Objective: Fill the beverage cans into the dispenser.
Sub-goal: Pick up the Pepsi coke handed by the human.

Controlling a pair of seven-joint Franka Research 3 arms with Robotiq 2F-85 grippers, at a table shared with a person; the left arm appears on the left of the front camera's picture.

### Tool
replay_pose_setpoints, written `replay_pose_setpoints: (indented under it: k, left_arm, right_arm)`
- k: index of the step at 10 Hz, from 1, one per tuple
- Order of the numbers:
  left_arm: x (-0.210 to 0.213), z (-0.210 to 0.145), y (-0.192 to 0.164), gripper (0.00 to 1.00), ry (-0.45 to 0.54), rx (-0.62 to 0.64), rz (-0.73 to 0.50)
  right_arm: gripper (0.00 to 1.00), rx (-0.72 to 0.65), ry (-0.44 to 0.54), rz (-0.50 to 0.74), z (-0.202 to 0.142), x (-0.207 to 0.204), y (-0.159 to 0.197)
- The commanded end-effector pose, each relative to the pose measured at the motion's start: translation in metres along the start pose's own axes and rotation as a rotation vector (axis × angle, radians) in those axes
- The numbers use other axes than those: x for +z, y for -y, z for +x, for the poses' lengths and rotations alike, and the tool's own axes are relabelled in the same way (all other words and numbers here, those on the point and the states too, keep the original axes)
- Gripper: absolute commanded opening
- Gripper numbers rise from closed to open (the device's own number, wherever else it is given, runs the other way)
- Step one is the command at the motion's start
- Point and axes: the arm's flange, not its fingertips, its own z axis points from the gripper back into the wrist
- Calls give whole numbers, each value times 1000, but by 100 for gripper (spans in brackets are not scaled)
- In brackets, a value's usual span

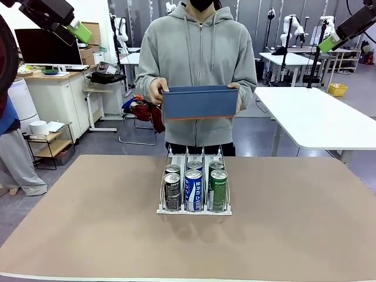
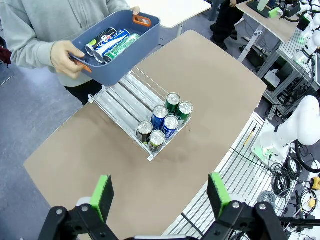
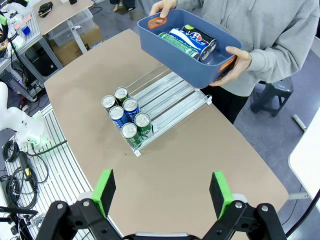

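Observation:
The dispenser (image 1: 194,210) stands at the table's middle with several beverage cans at its front: black (image 1: 172,191), blue-and-white (image 1: 193,190) and green (image 1: 218,189), each with another can behind it. A person at the far side holds a blue bin (image 1: 200,103) above the dispenser's back end. In the left wrist view the bin (image 2: 147,35) carries more cans (image 2: 107,42) lying on their sides. My left gripper (image 2: 160,197) hangs open high above the table, and so does my right gripper (image 3: 162,192). Both are far from the cans and hold nothing.
The dispenser's rear lanes (image 3: 172,95) are bare. Brown tabletop (image 1: 294,223) stretches free on both sides of the rack. The person's hands (image 3: 239,59) grip the bin's orange-handled ends. White tables and other equipment stand behind the person.

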Motion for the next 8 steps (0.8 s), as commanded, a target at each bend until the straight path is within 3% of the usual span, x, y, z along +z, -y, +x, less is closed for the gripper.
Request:
replay_pose_setpoints:
  k: [1, 8]
  left_arm:
    - [0, -1, -1, 100, -5, 1, 7]
    - [0, -1, -1, 100, -5, 1, 7]
  right_arm:
    - [100, 1, -3, 2, 0, -2, -1]
    - [100, 1, -3, 2, 0, -2, -1]
